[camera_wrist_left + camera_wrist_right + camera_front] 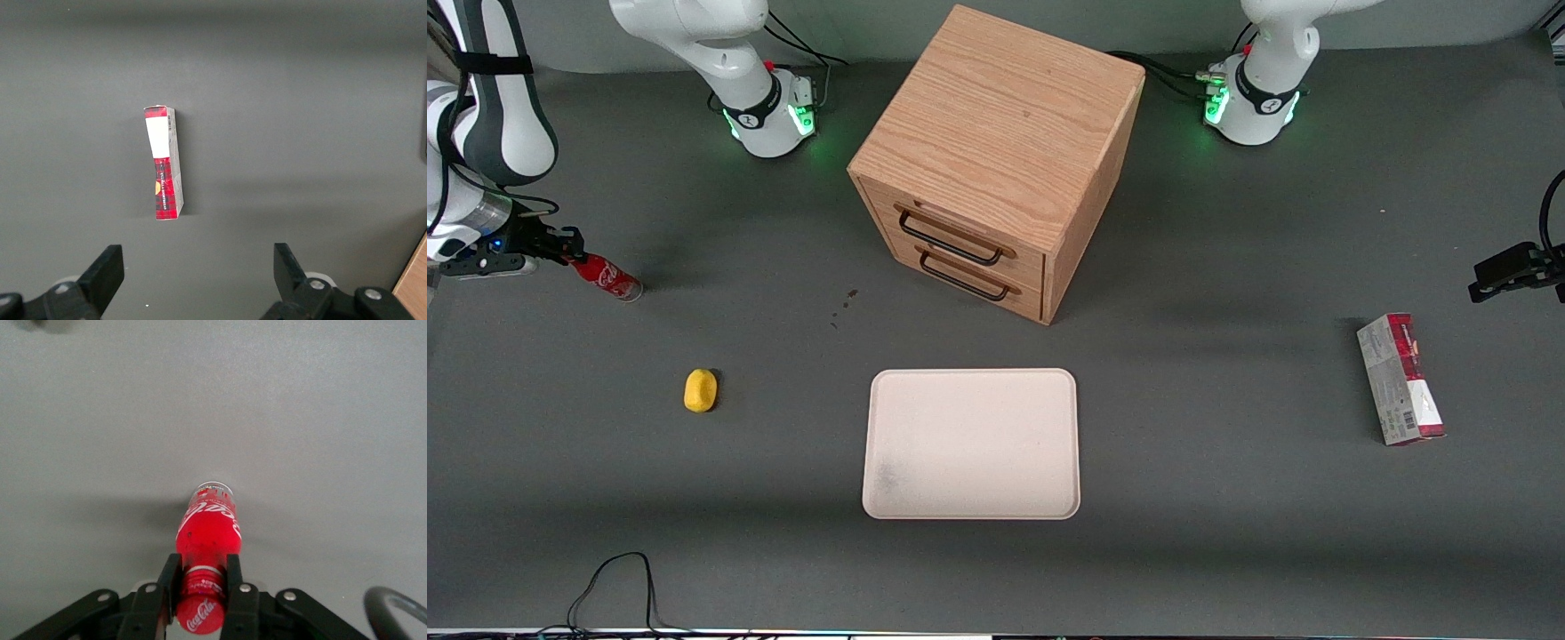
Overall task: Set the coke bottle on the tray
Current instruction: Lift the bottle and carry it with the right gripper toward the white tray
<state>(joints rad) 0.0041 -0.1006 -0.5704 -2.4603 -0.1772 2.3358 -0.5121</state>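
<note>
Pincer (560,252) at the working arm's table edge, fingers (168,583) clamped on neck of the coke bottle (607,277), which is tilted w/ its base out past the tips. Yellow obj (701,390) nearer the front edge. Tray (971,444) mid-table, bare, well apart from the bottle.

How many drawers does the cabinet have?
2, stacked in the wooden cabinet: upper drawer, lower drawer. The gripper holds the coke bottle toward the working arm's end.

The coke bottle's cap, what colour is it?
Red, with white script. The right wrist view shows it best, where the gripper holds the coke bottle near its cap.
</note>
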